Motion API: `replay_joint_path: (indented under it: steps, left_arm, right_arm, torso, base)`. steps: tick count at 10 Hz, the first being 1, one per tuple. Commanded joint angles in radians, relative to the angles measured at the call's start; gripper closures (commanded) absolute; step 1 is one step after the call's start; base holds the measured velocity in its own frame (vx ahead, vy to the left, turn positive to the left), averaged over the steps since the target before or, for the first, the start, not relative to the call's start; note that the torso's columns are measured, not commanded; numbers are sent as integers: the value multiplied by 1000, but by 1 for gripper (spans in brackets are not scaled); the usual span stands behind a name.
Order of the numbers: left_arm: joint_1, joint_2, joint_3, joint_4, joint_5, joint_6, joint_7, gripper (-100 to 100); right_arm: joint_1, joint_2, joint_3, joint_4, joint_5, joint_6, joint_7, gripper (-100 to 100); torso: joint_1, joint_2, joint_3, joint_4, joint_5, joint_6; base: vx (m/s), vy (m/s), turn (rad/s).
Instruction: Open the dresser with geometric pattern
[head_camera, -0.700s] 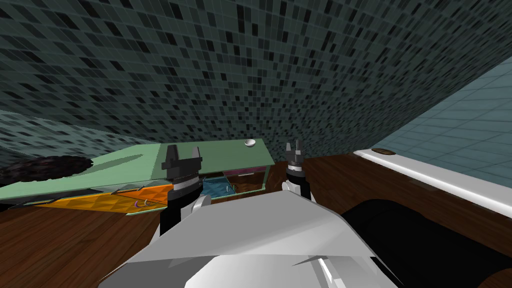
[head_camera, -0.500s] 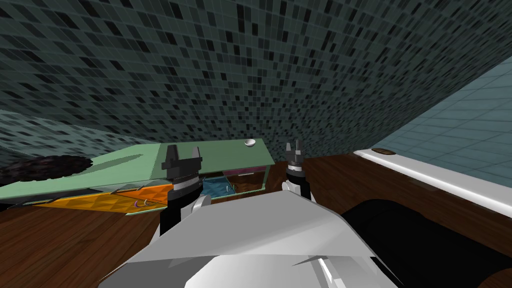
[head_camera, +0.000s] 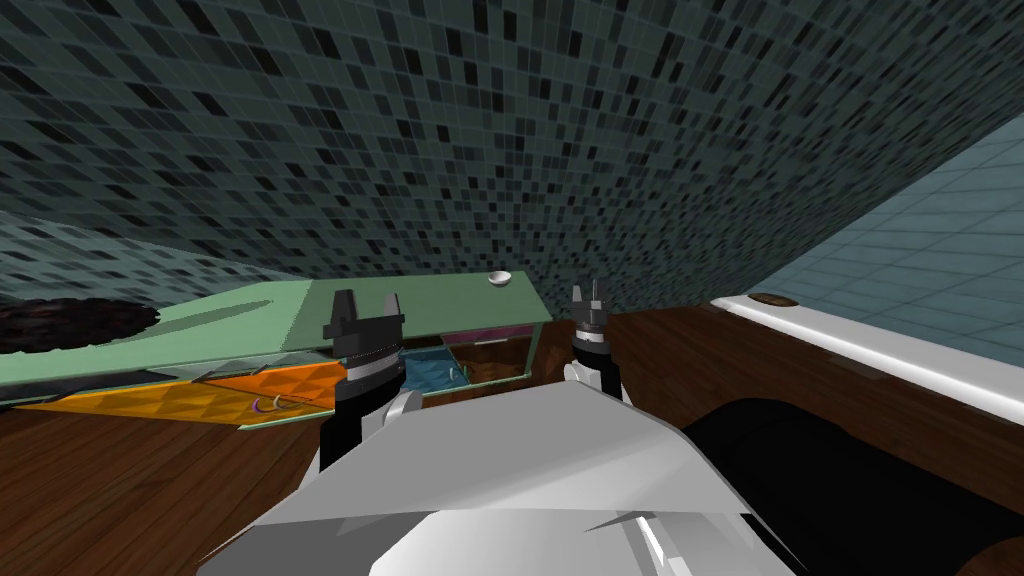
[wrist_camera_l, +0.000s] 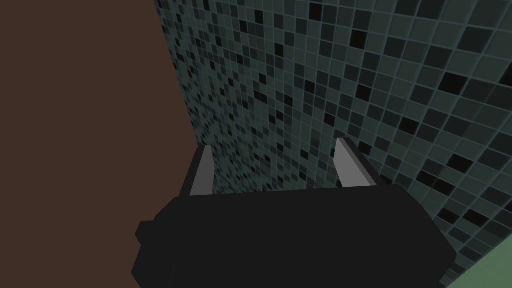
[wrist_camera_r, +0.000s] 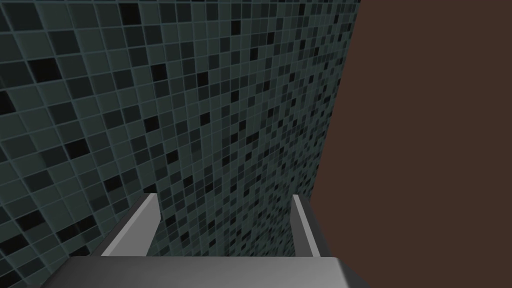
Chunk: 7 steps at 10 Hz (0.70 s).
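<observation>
The dresser (head_camera: 440, 305) has a pale green top and stands against the mosaic tile wall, ahead and to my left. Its front carries an orange faceted panel (head_camera: 200, 397) with small ring handles (head_camera: 270, 404) and a blue panel (head_camera: 432, 372). Brown shows in the section to the right of the blue panel. My left gripper (head_camera: 367, 303) is raised in front of the dresser's top, open and empty, clear of the handles. In its wrist view the left gripper (wrist_camera_l: 275, 160) faces the tile wall. My right gripper (head_camera: 590, 297) is up just past the dresser's right end, and the right gripper (wrist_camera_r: 222, 220) is open and empty too.
A small white bowl (head_camera: 500, 278) sits on the dresser's far right corner. A dark furry mass (head_camera: 70, 322) lies at its left end. A white bathtub rim (head_camera: 870, 352) runs along the right, a black area (head_camera: 840, 470) before it. Brown wooden floor (head_camera: 130, 490) lies to my left.
The whole head picture has shifted a little, with the dresser and bowl sliding slightly up and left, so my view has moved. Both grippers stay open in the same pose.
</observation>
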Motion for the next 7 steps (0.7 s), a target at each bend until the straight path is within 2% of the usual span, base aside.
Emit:
replay_joint_path:
  steps: [1,2,3,4,7]
  left_arm:
    - [0,0,0,0,0,0,0,0]
    - [0,0,0,0,0,0,0,0]
    - [-2,29,0,13,-1,-8,0,-100]
    - [-5,49,0,25,-1,-16,0,-100]
    - [-15,105,-2,79,-4,-50,1,-100]
  right_arm:
    - [0,0,0,0,0,0,0,0]
    - [0,0,0,0,0,0,0,0]
    - [0,0,0,0,0,0,0,0]
    - [0,0,0,0,0,0,0,0]
    - [0,0,0,0,0,0,0,0]
  torso:
    - [0,74,-148,74,0,0]
    - [0,148,-295,148,0,0]
    - [0,221,-443,221,0,0]
    - [0,255,-512,254,0,0]
    - [0,268,-537,268,0,0]
  base:
    - [0,0,0]
    - [0,0,0]
    - [6,-4,-1]
    - [2,-9,-2]
    - [2,-15,-3]
